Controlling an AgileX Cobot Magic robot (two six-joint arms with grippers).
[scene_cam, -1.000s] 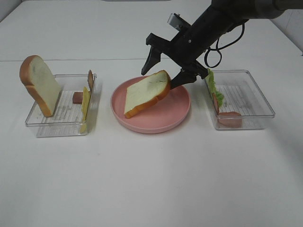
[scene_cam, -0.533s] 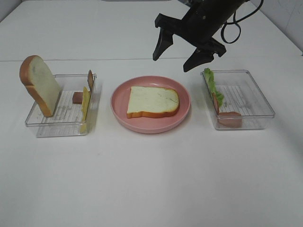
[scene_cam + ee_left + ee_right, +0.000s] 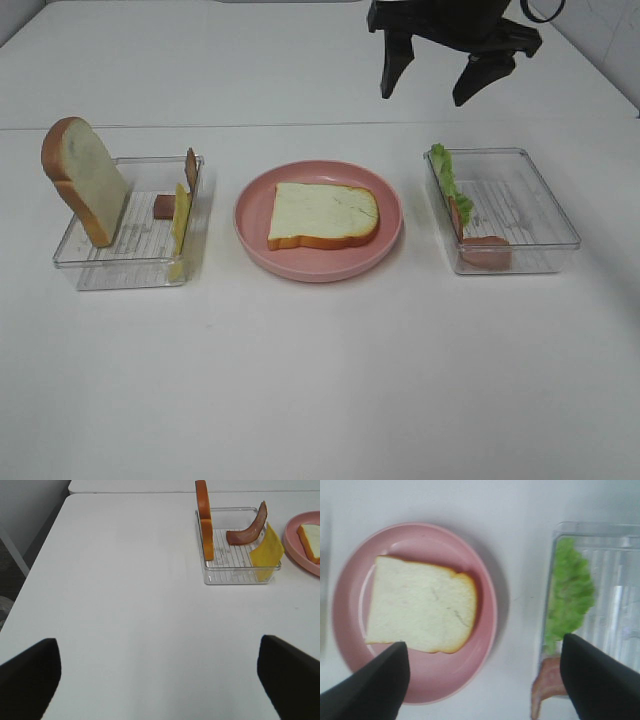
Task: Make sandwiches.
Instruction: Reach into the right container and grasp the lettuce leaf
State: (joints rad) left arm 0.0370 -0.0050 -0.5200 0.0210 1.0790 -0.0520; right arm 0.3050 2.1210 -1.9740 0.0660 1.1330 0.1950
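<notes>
One white bread slice [image 3: 322,213] lies flat on the pink plate [image 3: 250,235]; it also shows in the right wrist view [image 3: 420,612]. My right gripper [image 3: 424,98] is open and empty, high above the table behind the plate and the right tray. A second bread slice [image 3: 85,180] stands upright in the left tray [image 3: 120,268], with a yellow cheese square [image 3: 180,218] and a meat strip [image 3: 190,168]. Lettuce [image 3: 450,180] and meat [image 3: 485,250] lie in the right tray [image 3: 545,200]. My left gripper [image 3: 160,680] is open and empty over bare table, well away from the left tray [image 3: 240,575].
A small meat piece [image 3: 165,206] lies on the left tray's floor. The white table reaches forward of the plate and trays. In the left wrist view the table's edge [image 3: 45,545] falls away towards the floor.
My right gripper let the bread slice drop flat onto the pink plate, then rose and drew back to the right. The left side has not changed.
</notes>
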